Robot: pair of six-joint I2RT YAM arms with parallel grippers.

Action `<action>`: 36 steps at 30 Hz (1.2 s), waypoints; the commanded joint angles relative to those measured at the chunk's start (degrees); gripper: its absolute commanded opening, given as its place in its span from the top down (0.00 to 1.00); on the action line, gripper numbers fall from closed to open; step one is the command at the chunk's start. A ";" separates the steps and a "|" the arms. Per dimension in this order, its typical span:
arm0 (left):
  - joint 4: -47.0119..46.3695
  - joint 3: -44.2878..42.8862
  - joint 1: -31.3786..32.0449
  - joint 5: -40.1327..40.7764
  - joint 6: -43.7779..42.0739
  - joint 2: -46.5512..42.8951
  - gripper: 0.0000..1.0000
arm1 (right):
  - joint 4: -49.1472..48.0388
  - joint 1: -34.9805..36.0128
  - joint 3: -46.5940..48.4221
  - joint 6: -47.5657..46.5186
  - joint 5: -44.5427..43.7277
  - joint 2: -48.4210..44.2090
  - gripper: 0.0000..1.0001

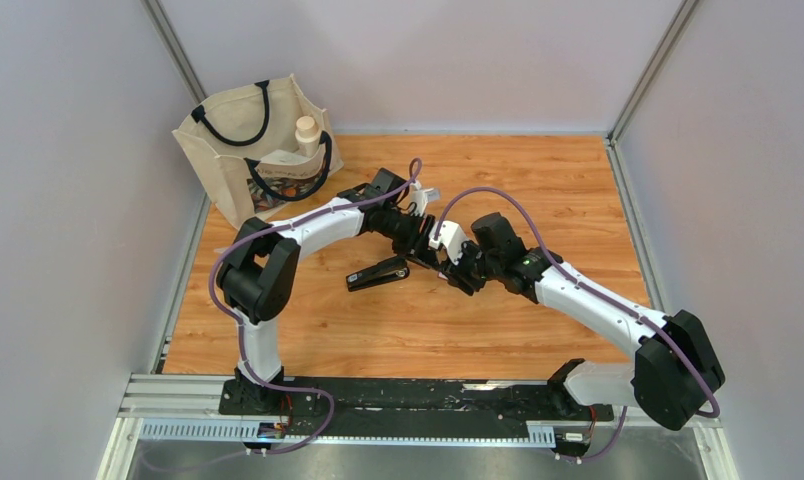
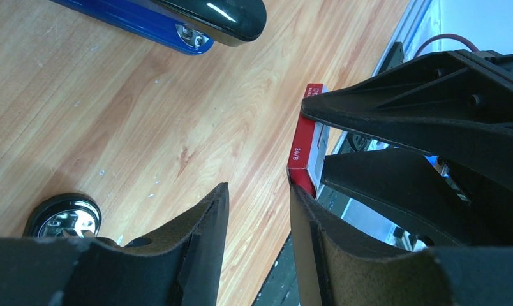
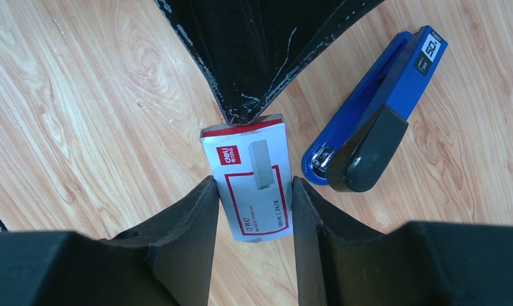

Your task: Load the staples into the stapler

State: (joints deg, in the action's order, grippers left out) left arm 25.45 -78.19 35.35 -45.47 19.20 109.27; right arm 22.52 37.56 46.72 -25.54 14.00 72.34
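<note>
Staples (image 3: pixel 254 185) were clamped across their width between the right gripper (image 3: pixel 254 210) fingers, above the table beside the stapler (image 3: pixel 369 127). The left gripper (image 2: pixel 260 217), part-open, touched the box end; it should pinch the flap squarely before pulling.

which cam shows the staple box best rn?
Right wrist: staple box face-on, print readable, between the right gripper's fingers. Left wrist shows only its red edge. Top external: hidden among the grippers.

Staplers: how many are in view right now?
2. The blue stapler lies on the table beside the staples box held by the right gripper, a black one further left. The tote bag could hide others.
</note>
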 commanded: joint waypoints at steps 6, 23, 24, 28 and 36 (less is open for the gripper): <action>-1.90 -2.14 1.38 -1.64 1.19 0.50 0.51 | -3.89 -0.03 0.39 0.93 0.68 -0.88 0.58; -2.60 -1.08 1.91 -1.72 1.10 1.29 0.59 | -4.59 -0.03 0.39 1.55 1.03 -2.11 0.58; -2.69 -1.17 1.91 -1.72 1.19 1.29 0.59 | -4.68 -0.03 0.39 1.72 1.12 -2.20 0.59; -2.69 -1.61 2.26 -1.99 1.45 1.64 0.59 | -5.47 -0.03 0.48 2.16 1.47 -2.55 0.59; -3.22 -2.75 2.44 -3.57 2.77 2.00 0.59 | -8.10 0.50 0.92 3.21 0.24 -2.02 0.61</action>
State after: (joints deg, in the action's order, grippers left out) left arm 24.14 -78.41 36.40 -47.09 20.71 110.21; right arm 23.20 37.43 46.63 -24.14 13.52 72.12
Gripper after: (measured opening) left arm 0.412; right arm 0.442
